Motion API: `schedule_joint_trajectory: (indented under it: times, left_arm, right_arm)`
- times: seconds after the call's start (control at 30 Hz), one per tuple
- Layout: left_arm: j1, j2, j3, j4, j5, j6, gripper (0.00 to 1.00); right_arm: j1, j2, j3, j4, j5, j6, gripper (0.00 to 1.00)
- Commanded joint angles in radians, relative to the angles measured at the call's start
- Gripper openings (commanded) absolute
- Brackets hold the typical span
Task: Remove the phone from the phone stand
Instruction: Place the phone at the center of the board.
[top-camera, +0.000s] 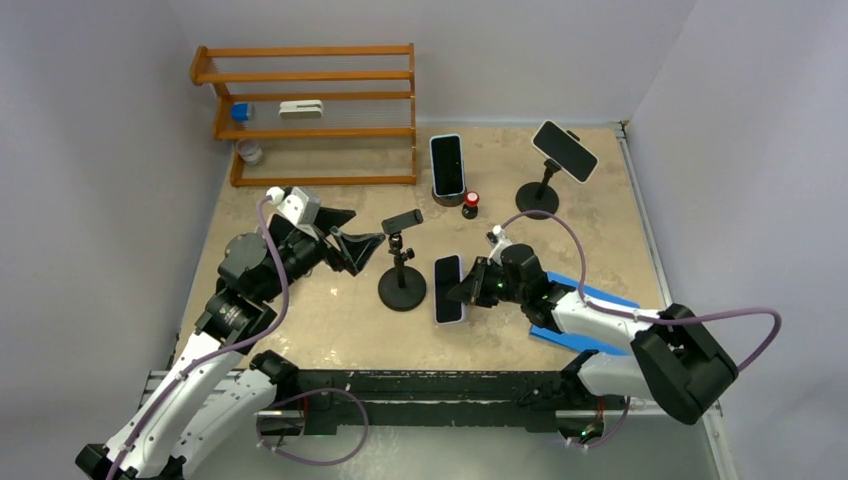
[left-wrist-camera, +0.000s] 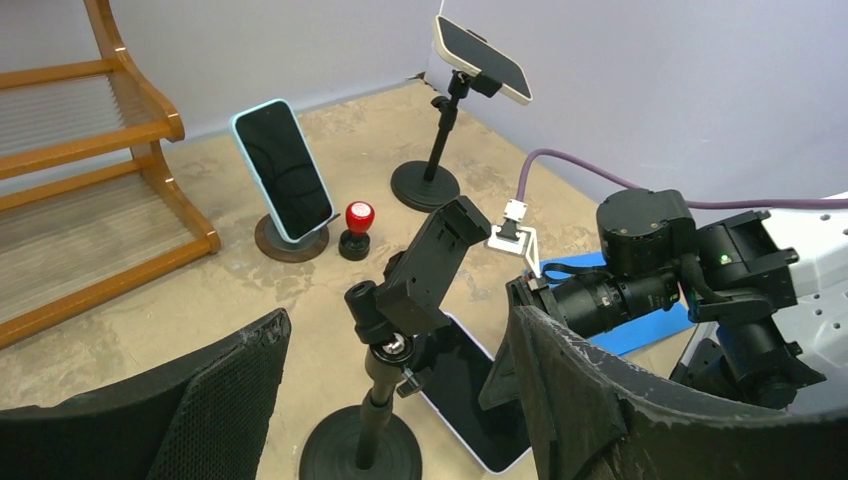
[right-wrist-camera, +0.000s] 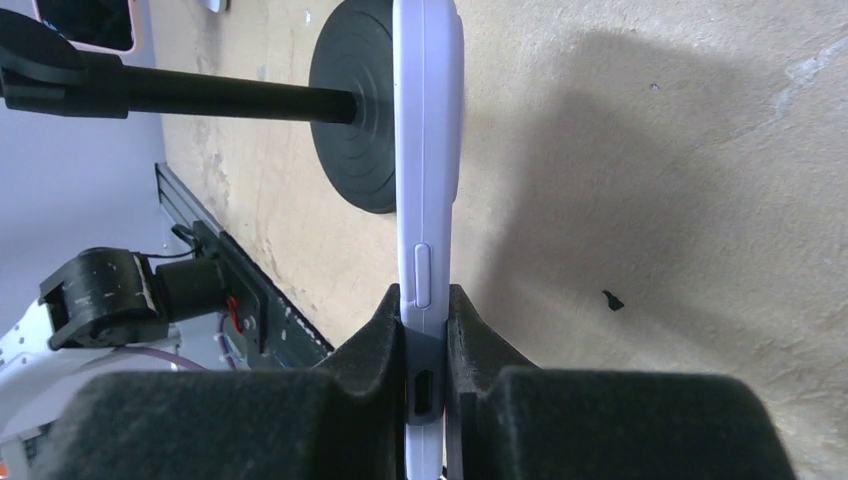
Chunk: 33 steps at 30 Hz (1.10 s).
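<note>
A black phone stand (top-camera: 402, 268) stands mid-table with its clamp (left-wrist-camera: 432, 262) empty. Just right of its base is the phone (top-camera: 448, 288), which has a dark screen and a pale lilac case. My right gripper (top-camera: 468, 290) is shut on the phone's right end. In the right wrist view the phone (right-wrist-camera: 428, 150) shows edge-on, pinched between the fingers (right-wrist-camera: 372, 340), with the stand's base (right-wrist-camera: 350, 110) behind it. The phone (left-wrist-camera: 470, 395) sits low over the table; contact is unclear. My left gripper (left-wrist-camera: 397, 325) is open, its fingers up in the air to the left of the stand without touching it.
A light-blue phone (top-camera: 447, 165) leans on a round holder at the back. A second phone (top-camera: 565, 150) sits on a tall stand at the back right. A red-topped knob (top-camera: 470, 204) stands between them. A wooden rack (top-camera: 310, 110) fills the back left. A blue sheet (top-camera: 600, 296) lies under my right arm.
</note>
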Motion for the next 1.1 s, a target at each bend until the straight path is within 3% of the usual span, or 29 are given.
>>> schedule_joint_trajectory:
  times: [0.0, 0.63, 0.9, 1.07]
  left_arm:
    - [0.000, -0.014, -0.002, 0.018, 0.016, 0.001, 0.78]
    - [-0.004, -0.009, -0.002, 0.017, 0.028, -0.003, 0.78]
    - [-0.005, -0.006, -0.001, 0.014, 0.022, 0.000, 0.78]
    - [-0.006, -0.003, -0.002, 0.013, 0.021, 0.001, 0.78]
  right_arm:
    - [-0.006, 0.017, -0.001, 0.167, -0.050, 0.062, 0.00]
    - [-0.006, 0.169, -0.039, 0.249, -0.033, 0.094, 0.00]
    - [-0.005, 0.183, -0.047, 0.232, -0.004, 0.078, 0.38]
    - [-0.006, 0.188, -0.052, 0.226, 0.006, 0.076, 0.44]
